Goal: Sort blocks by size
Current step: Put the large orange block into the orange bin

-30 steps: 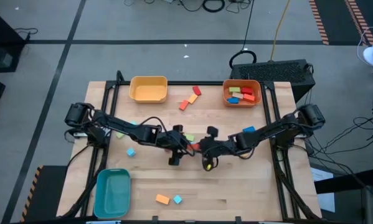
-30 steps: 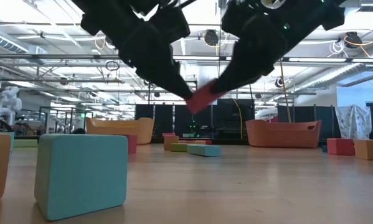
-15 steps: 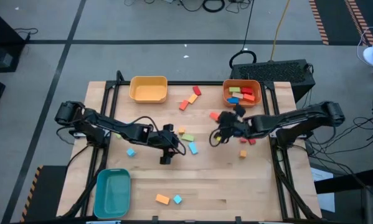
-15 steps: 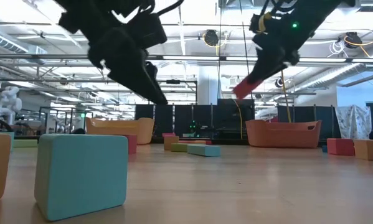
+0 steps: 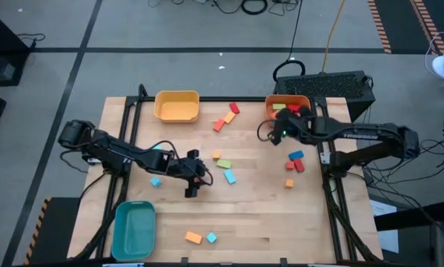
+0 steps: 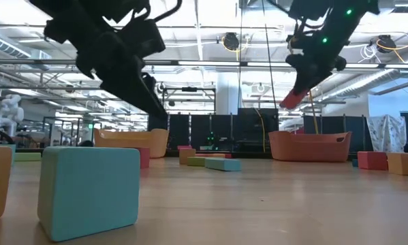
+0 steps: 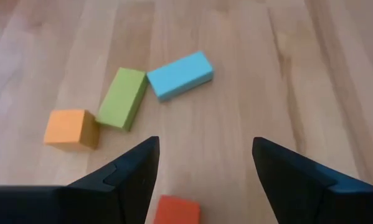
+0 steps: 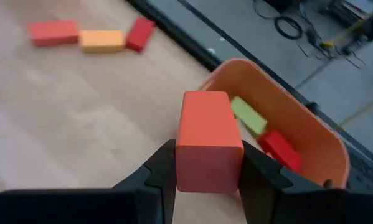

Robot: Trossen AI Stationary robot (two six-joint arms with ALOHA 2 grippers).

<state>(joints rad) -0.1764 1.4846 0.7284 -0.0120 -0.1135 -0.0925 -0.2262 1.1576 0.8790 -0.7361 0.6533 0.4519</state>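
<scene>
The wooden bench point(image 5: 281, 222) carries scattered blocks. The right pincer point(image 8: 202, 177), clamped on a red block point(image 8: 207, 140), hangs beside the orange bin point(image 8: 298, 124) at upper right, apparently for release. The left pincer point(image 7: 202, 171) hovers spread and empty at centre-left.

Even, bright overhead light on wooden table point(image 5: 266, 215); soft short shadows beside blocks. Low view: ceiling lights glare above orange bin point(image 6: 309, 145), arms dark silhouettes against it, nearest teal block point(image 6: 89, 192) soft. Right wrist view: blocks beyond red block point(image 8: 208, 142) blurred
</scene>
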